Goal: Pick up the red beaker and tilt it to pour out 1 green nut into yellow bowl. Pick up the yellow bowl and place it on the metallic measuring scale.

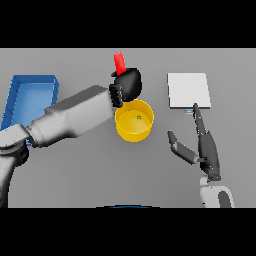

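The surface [75, 180] carries a blue tray [27, 97] at its left edge and the scale [188, 90] toward the far right, bare. Mid-surface, the bowl [134, 121] holds one green nut [139, 117]: pouring judged done. Left robot hand [128, 84] grips the beaker [119, 63] tipped over, just behind the bowl. Right robot hand [202, 145] rests open in front of the scale, right of the bowl. Outstanding: moving bowl to scale; the left arm overhangs the bowl's left rim.
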